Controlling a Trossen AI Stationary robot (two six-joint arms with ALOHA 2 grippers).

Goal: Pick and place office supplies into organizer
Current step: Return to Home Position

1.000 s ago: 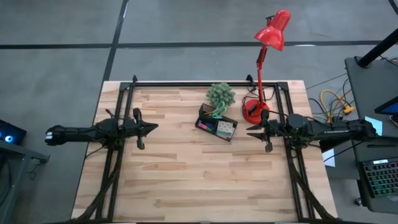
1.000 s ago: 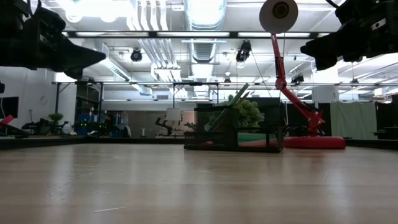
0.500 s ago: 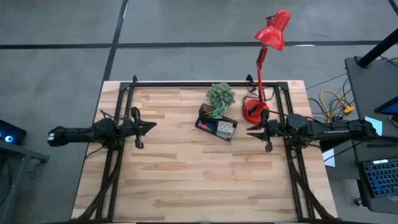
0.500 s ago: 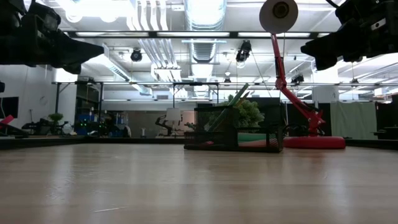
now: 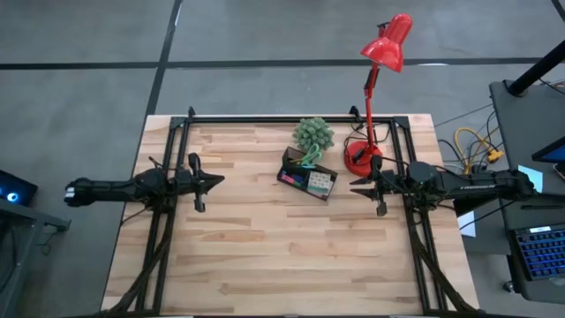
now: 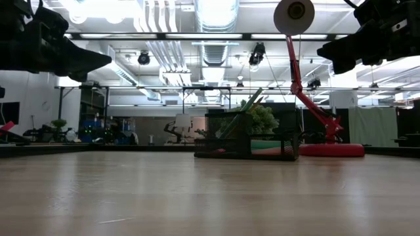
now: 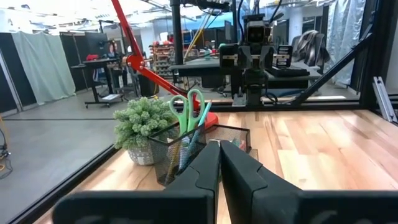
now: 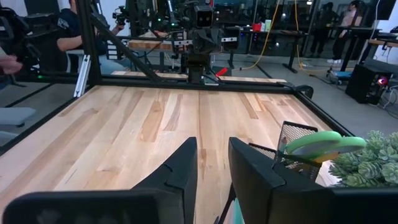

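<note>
Two grippers, both empty: the left gripper point(image 5: 214, 179) is clenched, fingers together, above the table's point(image 5: 265, 256) left side; the right gripper point(image 5: 356, 185) is slightly parted above the right side. One black organizer point(image 5: 307, 179) sits between them, nearer the right gripper and touching neither. It holds one pair of green scissors point(image 7: 191, 109) upright, with one plant point(image 5: 313, 134) and one red lamp point(image 5: 385, 42) behind.
</note>
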